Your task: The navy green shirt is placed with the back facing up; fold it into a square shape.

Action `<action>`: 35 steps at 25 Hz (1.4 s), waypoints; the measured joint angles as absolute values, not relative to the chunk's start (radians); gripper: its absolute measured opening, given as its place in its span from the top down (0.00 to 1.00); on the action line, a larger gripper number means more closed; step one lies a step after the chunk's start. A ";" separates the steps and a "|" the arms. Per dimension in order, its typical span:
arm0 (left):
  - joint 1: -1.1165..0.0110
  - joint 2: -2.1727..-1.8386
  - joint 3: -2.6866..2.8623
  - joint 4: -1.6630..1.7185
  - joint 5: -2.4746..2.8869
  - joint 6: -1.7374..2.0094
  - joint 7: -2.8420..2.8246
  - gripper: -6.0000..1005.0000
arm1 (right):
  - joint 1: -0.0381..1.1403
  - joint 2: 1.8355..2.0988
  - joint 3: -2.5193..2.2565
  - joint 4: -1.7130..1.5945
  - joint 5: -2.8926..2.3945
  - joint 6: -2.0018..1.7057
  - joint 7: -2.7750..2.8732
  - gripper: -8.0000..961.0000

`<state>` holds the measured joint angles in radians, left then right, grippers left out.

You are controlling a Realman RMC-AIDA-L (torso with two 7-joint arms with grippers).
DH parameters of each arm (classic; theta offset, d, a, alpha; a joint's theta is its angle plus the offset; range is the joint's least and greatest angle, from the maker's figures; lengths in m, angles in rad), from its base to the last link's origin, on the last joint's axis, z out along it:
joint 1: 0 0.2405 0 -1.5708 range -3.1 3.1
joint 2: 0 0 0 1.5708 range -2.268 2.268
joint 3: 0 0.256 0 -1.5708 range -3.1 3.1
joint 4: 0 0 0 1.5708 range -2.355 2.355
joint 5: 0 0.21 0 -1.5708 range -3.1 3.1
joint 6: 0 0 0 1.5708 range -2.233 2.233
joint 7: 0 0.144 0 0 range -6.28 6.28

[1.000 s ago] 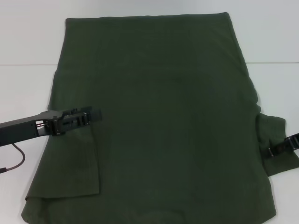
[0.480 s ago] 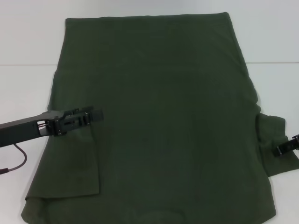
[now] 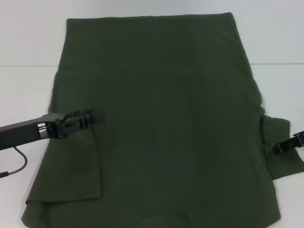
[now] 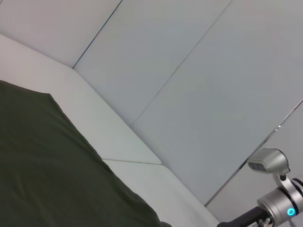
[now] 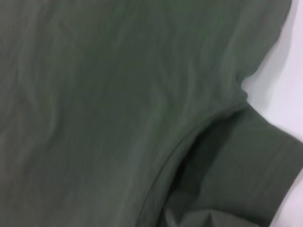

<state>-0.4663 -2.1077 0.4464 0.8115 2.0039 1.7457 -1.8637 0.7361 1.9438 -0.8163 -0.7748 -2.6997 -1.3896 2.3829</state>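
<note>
L gripper [image 3: 97,115] lay on shirt [image 3: 161,118] w/ folded-in left sleeve; R gripper [image 3: 280,147] over right sleeve; grip state of both unclear.

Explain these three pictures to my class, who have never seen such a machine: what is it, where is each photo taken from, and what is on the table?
It is a robot with two arms. The head view looks down on a white table where a dark green T-shirt lies flat, plain side up. The left sleeve is folded inward; the left gripper sits over that side. The right gripper is at the right sleeve, which is spread outward. The other two pictures come from cameras on the wrists: one shows the shirt's edge and wall panels, the other the sleeve seam close up. Whether either gripper holds cloth cannot be seen.
</note>
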 joint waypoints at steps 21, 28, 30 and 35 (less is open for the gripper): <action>-0.460 -2.107 0.446 0.812 1.985 1.746 -1.862 0.43 | 0.745 1.951 -0.773 -0.767 -2.633 -1.405 2.416 0.08; -0.460 -2.108 0.446 0.812 1.983 1.746 -1.863 0.43 | 0.737 1.959 -0.782 -0.754 -2.678 -1.386 2.428 0.08; -0.460 -2.108 0.446 0.812 1.983 1.746 -1.863 0.43 | 0.736 1.964 -0.782 -0.754 -2.678 -1.387 2.428 0.08; -0.460 -2.109 0.446 0.811 1.983 1.746 -1.865 0.43 | 0.735 1.968 -0.771 -0.762 -2.675 -1.405 2.429 0.09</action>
